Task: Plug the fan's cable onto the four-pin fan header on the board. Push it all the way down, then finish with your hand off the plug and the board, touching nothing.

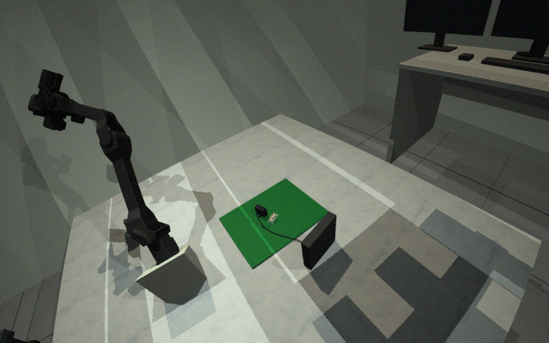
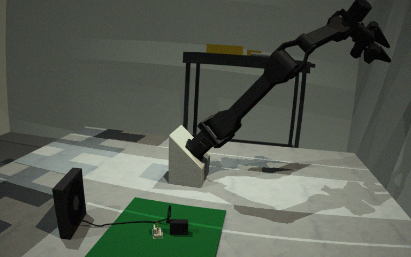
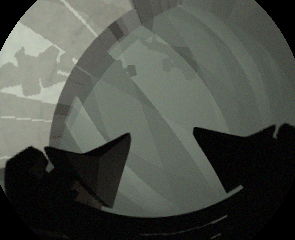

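Stretching up and away from the green board, the black six-joint arm (image 1: 131, 182) (image 2: 252, 92) rises from a wedge-shaped pale grey base (image 1: 175, 280) (image 2: 183, 172) on the marble-patterned desk (image 1: 243, 157) (image 2: 265, 190). Patches of light and shadow cross the desktop. Flat upon it lies the green circuit board (image 1: 243, 246) (image 2: 121, 242), and a thin pale line runs across the board's surface. At one edge of the board stands the black fan (image 1: 322, 242) (image 2: 70, 203), upright on its narrow side, the round hub visible in the exterior view. High above the desk and well apart from the board, the tool (image 2: 390, 54) (image 3: 162, 134) has its two pointed fingers spread wide, with nothing between them. From the fan, a thin black cable (image 1: 279, 234) (image 2: 121, 223) runs over the board and bends up in a small loop near its end. There the black plug (image 1: 261, 210) (image 2: 179, 227) rests on the board, just beside the header and not on it. Smallest is the white four-pin fan header (image 1: 271, 220) (image 2: 156, 232), its gold-coloured pins exposed and pointing up.
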Robot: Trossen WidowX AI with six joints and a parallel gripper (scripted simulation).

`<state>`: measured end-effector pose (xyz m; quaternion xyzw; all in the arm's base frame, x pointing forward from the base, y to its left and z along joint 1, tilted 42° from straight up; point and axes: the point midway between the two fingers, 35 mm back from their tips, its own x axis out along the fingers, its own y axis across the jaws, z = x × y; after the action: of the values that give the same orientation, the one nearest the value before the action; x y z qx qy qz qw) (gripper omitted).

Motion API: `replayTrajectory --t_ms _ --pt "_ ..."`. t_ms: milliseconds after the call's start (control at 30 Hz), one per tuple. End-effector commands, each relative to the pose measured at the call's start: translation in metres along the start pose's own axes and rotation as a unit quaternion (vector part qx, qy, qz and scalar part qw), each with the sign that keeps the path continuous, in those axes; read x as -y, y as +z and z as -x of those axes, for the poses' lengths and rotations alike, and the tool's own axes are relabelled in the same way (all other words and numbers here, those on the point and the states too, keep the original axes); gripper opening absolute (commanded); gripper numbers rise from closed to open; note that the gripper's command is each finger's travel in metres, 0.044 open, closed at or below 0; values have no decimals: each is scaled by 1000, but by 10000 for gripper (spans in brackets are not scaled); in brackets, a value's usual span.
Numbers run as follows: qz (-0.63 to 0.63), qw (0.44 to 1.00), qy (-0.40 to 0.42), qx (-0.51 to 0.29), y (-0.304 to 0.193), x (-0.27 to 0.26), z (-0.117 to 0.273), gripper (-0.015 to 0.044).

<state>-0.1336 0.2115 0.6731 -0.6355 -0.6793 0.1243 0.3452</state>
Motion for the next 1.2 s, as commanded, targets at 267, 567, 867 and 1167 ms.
replayTrajectory --t_ms 267,567,867,1167 --pt "-5 1000 10 -8 9 -6 -14 440" --pt "-36 997 67 -28 45 -60 -78 440" --pt "-99 982 159 -38 64 -162 -137 440" --pt "-200 937 279 -67 60 -300 -162 440"
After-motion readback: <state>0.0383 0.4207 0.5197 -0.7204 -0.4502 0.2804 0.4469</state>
